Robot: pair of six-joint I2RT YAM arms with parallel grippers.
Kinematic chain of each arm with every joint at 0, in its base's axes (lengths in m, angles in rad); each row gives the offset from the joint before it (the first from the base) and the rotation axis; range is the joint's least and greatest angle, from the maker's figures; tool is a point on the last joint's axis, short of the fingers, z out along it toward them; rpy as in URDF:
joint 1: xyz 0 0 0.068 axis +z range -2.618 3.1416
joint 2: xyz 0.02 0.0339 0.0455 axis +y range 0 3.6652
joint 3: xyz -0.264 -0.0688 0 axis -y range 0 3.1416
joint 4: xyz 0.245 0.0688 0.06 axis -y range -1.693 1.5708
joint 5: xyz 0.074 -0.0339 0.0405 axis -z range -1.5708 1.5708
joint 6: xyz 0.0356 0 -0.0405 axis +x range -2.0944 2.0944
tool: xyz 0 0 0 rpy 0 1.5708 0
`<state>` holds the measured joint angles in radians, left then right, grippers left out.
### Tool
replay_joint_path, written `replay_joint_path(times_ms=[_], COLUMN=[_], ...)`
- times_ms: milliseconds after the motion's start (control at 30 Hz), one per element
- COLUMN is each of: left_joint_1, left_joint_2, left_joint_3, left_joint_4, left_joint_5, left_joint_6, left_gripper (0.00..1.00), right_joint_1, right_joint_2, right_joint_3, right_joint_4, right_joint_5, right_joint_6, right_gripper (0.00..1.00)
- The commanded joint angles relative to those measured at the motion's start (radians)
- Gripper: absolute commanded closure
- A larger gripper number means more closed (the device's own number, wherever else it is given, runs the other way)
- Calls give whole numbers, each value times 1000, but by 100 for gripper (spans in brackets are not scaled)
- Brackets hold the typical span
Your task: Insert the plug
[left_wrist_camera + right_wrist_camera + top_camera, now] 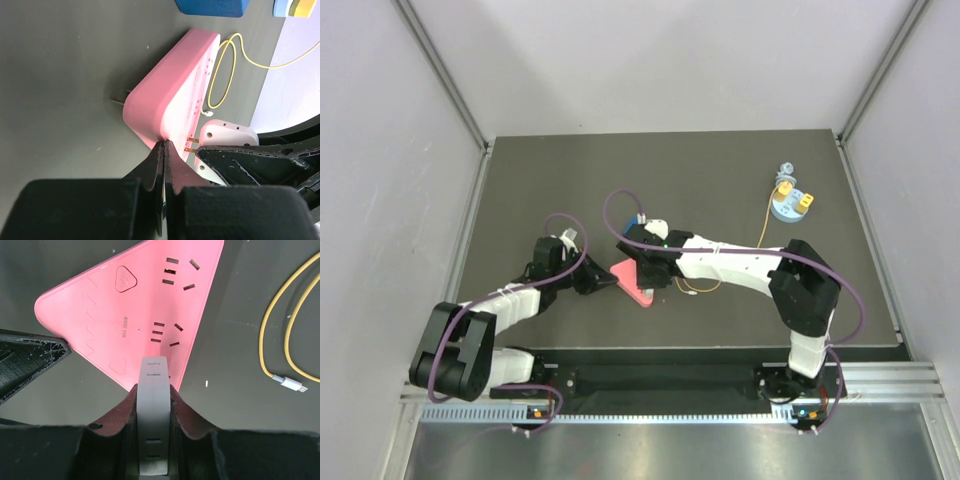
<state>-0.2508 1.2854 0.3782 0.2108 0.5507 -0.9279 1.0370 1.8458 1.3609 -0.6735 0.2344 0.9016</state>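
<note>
plug (154,390), a white block with two metal prongs (191,144), is sitting clamped between the fingers of the right hand (154,396), hanging over the near end of the pink power strip (140,300) in the middle of the dark counter (720,170). the prongs are pointing at the socket face of the strip and are reaching right up to it; whether they are sitting in any slots cannot be told. the left hand (163,146) is reaching in from the other side with its fingers pressed together and gripping nothing, the tips touching the edge of the strip at its far left corner. a thin yellow cable (280,330) is lying in a loop on the counter just beside the strip, its small white connector resting apart from the strip, and is running away toward a round blue base (790,207) near the far right corner.
</note>
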Motion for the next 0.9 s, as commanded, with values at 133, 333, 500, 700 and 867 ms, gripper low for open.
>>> replay_joint_path(times_ms=[133, 333, 500, 700, 867], left_joint_1=[-13, -13, -12, -13, -13], left_joint_2=[22, 32, 43, 72, 94], left_joint_3=[-42, -59, -65, -77, -87], left_joint_4=[-44, -30, -16, 8, 25], left_joint_5=[-51, -58, -66, -69, -58], left_joint_6=[21, 17, 11, 11, 1], left_gripper=[100, 100, 100, 100, 100], right_joint_1=[31, 29, 23, 21, 15], right_joint_2=[50, 105, 162, 173, 205], right_joint_3=[-39, 35, 72, 61, 67], right_joint_4=[137, 66, 22, 49, 63], right_joint_5=[-55, -55, -83, -115, -129], right_joint_6=[-4, -24, -35, -18, -7], right_gripper=[100, 100, 100, 100, 100])
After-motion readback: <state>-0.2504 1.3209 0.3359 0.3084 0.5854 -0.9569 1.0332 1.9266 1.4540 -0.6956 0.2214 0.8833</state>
